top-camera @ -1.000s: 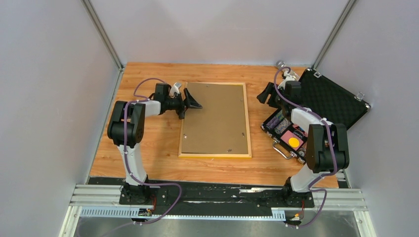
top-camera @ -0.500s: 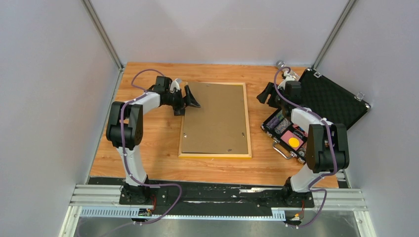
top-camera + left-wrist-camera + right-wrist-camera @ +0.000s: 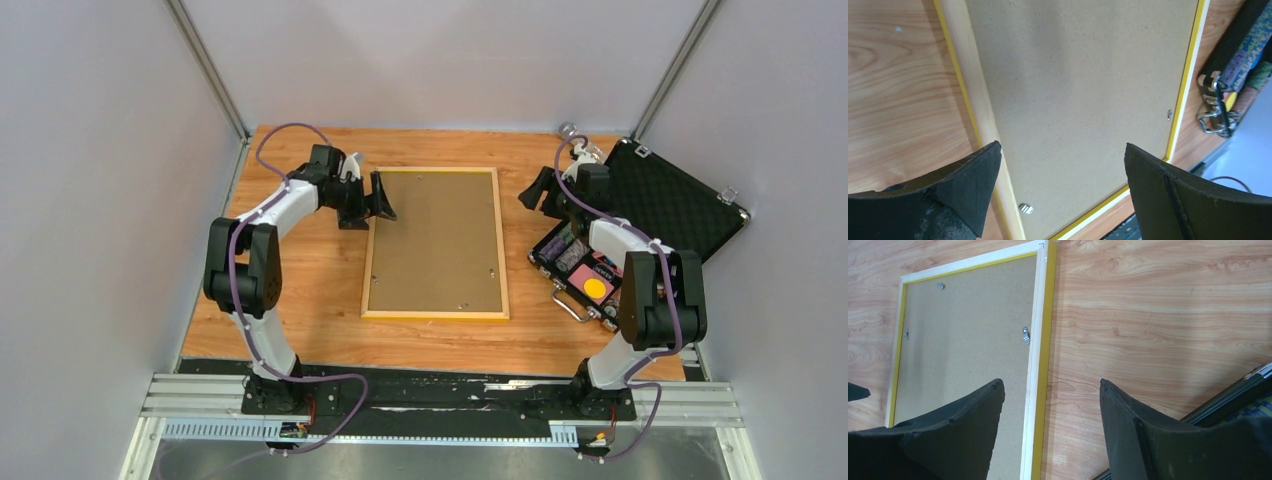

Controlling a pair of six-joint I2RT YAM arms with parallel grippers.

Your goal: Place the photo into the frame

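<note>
Both sets of jaws stand spread and empty, flanking the face-down frame (image 3: pixel 436 243).

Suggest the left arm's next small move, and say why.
Probably keep drawing the open left claw up and back, clear of the backing board. The frame lies back-up on the table with the board just laid in, so the claw can come away.
</note>
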